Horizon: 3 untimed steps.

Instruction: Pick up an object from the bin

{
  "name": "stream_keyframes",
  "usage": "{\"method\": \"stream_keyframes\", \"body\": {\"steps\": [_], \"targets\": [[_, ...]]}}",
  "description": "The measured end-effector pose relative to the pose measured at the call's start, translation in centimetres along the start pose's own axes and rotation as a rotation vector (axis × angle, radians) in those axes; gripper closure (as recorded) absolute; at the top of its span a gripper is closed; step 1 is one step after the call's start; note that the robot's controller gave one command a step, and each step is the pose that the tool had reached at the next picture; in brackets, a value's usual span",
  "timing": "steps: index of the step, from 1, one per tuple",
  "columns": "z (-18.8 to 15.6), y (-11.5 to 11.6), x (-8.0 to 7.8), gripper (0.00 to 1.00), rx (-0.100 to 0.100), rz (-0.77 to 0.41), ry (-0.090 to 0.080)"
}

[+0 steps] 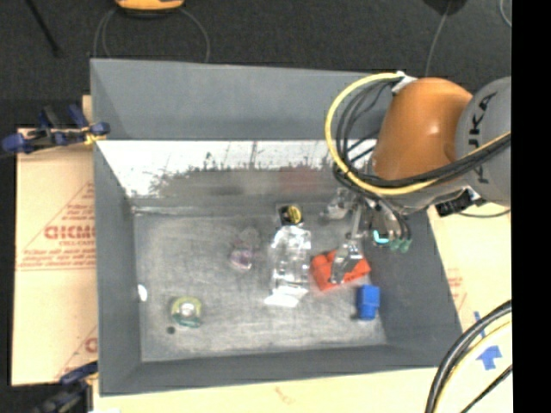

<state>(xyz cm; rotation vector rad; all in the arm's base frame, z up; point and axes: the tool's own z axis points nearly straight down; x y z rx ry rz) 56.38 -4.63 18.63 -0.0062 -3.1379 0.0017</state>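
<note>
1. Orange-red block point(324, 272) lies on the bin floor, right of the middle and toward the right wall. Its right part is covered by the metal tip of the gripper, so its full shape is hard to read.
2. The gripper point(349, 263) points straight down onto the orange-red block, touching it or just above it. From where I stand I cannot tell whether the claw is released or clenched, or whether it has the block.
3. Above the claw, the arm's orange cover point(413, 127) and its loops of cable point(344, 157) hide the back right corner of the grey bin point(258, 101).
4. Just left of the orange-red block lies a clear plastic thing point(290, 256). It glints, and its outline is hard to follow. A white scrap point(284, 298) sits at its near end.
5. A small blue block point(368, 303) lies just beside the orange-red one, toward the front right, with a narrow gap between them.
6. A small black-and-yellow thing point(291, 214) sits near the back wall, behind the clear plastic thing.
7. Farther left is a pale purplish see-through thing point(244, 252), faint against the floor.
8. Well apart, at the front left, lies a round greenish-yellow thing point(185, 311). A white speck point(142, 293) by the left wall is too small to name.
</note>
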Motion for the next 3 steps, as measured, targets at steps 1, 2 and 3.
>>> {"method": "stream_keyframes", "body": {"steps": [1,2,3], "targets": [[11.2,-6.6,0.6,0.00,0.000,-0.466,-0.014],[11.0,-6.7,0.3,1.00,0.004,-0.467,-0.025],[-6.4,-6.9,-1.5,1.00,0.006,-0.479,-0.017]]}}
